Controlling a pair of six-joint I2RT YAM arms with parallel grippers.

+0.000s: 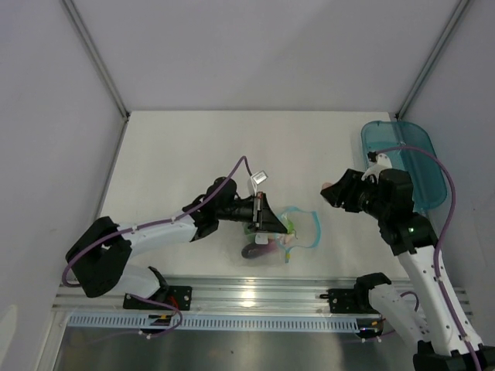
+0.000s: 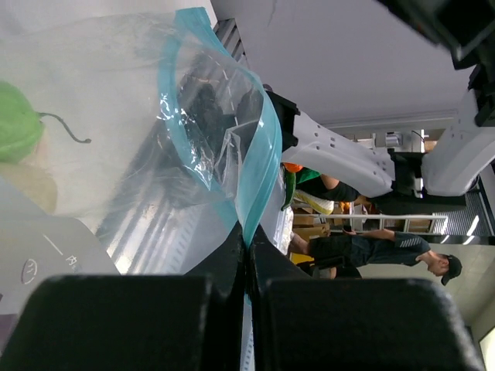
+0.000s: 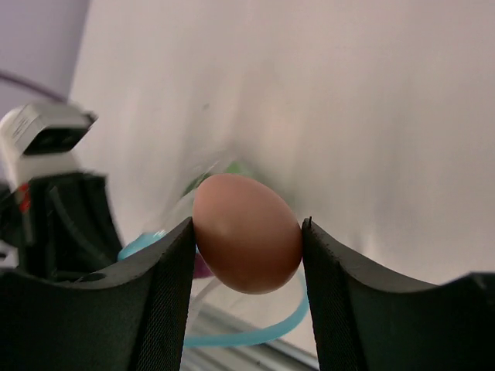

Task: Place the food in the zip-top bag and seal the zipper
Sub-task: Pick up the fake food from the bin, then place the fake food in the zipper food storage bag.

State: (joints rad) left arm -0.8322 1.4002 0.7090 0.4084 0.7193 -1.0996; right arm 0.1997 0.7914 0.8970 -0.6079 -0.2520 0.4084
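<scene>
The clear zip-top bag [image 1: 288, 233] lies near the table's front middle, its mouth open toward the right, with green and purple food inside. Its teal zipper [image 1: 315, 232] forms an open loop. My left gripper [image 1: 271, 218] is shut on the zipper edge [image 2: 259, 185] and holds that side of the mouth up. A green piece [image 2: 17, 124] shows through the bag. My right gripper [image 1: 331, 191] is shut on a pinkish-tan egg [image 3: 247, 232] and holds it above the table, right of the bag's mouth [image 3: 232, 336].
A teal translucent oval tray [image 1: 406, 158] lies at the back right, behind my right arm. White walls enclose the table on three sides. A metal rail [image 1: 255, 297] runs along the near edge just in front of the bag.
</scene>
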